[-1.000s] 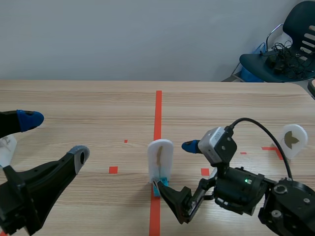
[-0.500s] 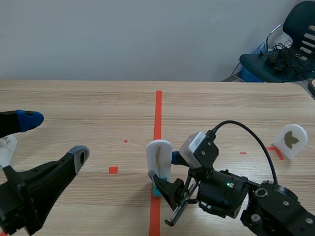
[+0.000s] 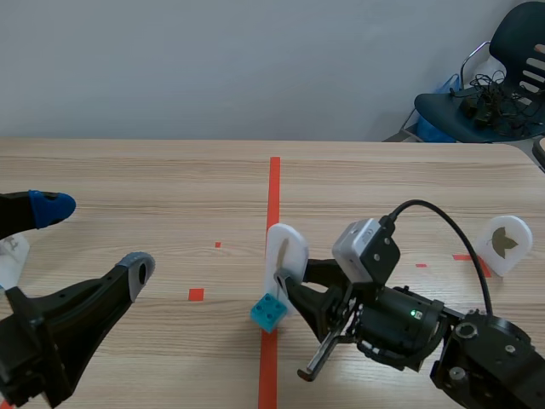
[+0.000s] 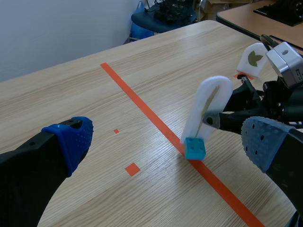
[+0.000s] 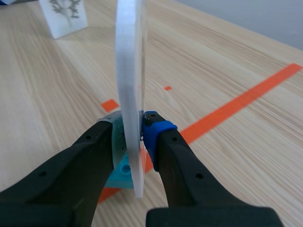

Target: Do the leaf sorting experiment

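Note:
A white arch-shaped leaf card (image 3: pixel 285 251) on a cyan block base (image 3: pixel 267 312) stands on the orange-red centre line. My right gripper (image 3: pixel 286 288) is shut on the card's lower part, one finger on each face. The card is leaning and its base sits tilted. In the right wrist view the card (image 5: pixel 130 71) is pinched between my pads (image 5: pixel 154 130), with the cyan block (image 5: pixel 122 172) below. My left gripper (image 3: pixel 94 239) stands open at the near left, apart from the card (image 4: pixel 208 111), with nothing between its fingers (image 4: pixel 71 137).
A second white card with a dark leaf shape (image 3: pixel 508 244) stands at the right by a tape mark. Another leaf card (image 5: pixel 64 14) stands far left, partly hidden behind my left arm (image 3: pixel 10 260). A chair (image 3: pixel 494 85) is beyond the table's far right corner.
My right gripper slid in around the card and shut on it. The card has tilted and its cyan base has tipped and shifted left. The left arm has not moved.

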Available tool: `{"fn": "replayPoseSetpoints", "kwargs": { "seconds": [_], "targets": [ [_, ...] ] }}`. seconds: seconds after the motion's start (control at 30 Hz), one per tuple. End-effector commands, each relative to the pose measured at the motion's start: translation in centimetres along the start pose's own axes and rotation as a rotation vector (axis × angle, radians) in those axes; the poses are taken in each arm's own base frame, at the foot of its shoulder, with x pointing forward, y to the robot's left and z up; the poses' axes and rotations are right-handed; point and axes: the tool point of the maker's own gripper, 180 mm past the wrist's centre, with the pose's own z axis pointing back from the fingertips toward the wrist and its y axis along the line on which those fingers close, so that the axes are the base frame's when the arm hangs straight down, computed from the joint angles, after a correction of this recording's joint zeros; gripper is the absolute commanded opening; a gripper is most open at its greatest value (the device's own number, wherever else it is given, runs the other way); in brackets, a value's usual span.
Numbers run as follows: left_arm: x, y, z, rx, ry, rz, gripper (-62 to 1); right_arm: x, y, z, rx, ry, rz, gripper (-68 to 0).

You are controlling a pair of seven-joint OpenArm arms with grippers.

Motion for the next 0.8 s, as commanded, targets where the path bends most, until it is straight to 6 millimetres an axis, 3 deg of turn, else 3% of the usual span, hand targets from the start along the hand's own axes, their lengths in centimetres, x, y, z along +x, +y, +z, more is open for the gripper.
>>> {"fn": "replayPoseSetpoints", "kwargs": {
  "seconds": [0.0, 0.33, 0.6, 0.77],
  "targets": [
    [0.9, 0.0, 0.0, 0.003, -0.031, -0.003, 1.4, 1.5, -2.4, 1.0, -0.040, -0.035, 0.028, -61.2],
    [0.9, 0.0, 0.0, 0.003, -0.031, -0.003, 1.4, 4.7, -8.9, 7.9, -0.204, -0.073, 0.045, -61.2],
    [0.9, 0.0, 0.0, 0.003, -0.031, -0.003, 1.4, 4.5, -12.9, 13.9, -0.396, -0.024, 0.065, -61.2],
    [0.9, 0.0, 0.0, 0.003, -0.031, -0.003, 1.4, 3.3, -14.3, 15.8, -0.459, 0.043, 0.059, -61.1]
  ]
}}
